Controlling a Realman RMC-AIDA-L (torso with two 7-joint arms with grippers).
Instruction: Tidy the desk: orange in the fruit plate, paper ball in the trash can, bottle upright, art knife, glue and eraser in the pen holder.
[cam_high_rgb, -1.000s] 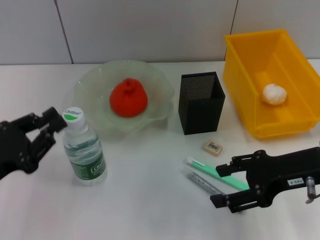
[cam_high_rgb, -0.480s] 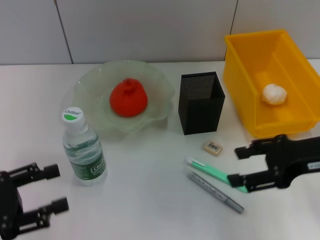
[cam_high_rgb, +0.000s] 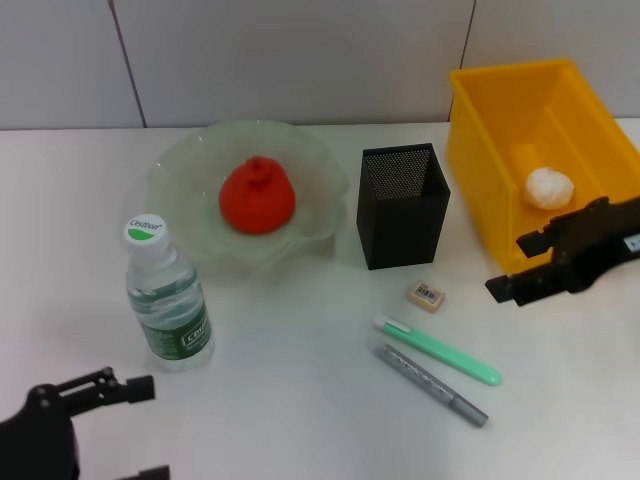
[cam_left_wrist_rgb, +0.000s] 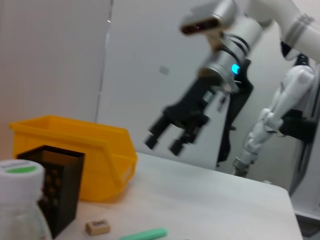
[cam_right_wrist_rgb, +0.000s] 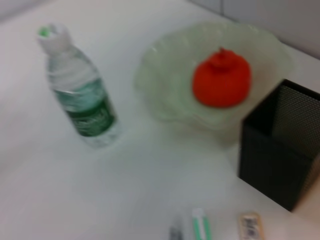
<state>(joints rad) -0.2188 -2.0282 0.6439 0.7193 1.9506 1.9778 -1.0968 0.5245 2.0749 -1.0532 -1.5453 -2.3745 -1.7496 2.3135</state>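
Note:
The orange lies in the fruit plate. The bottle stands upright in front of the plate. The paper ball lies in the yellow trash can. The pen holder stands between plate and bin. The eraser, the mint-green art knife and the grey glue stick lie on the desk before it. My right gripper is open and empty, by the bin's front wall, right of the eraser. My left gripper is open and empty at the front left edge, below the bottle.
The left wrist view shows the right gripper hanging above the desk beyond the trash can. The right wrist view shows the bottle, the plate with the orange and the pen holder.
My left gripper has left the bottle's cap and dropped back to the front left edge. My right gripper has moved from over the knife and glue up and right toward the bin.

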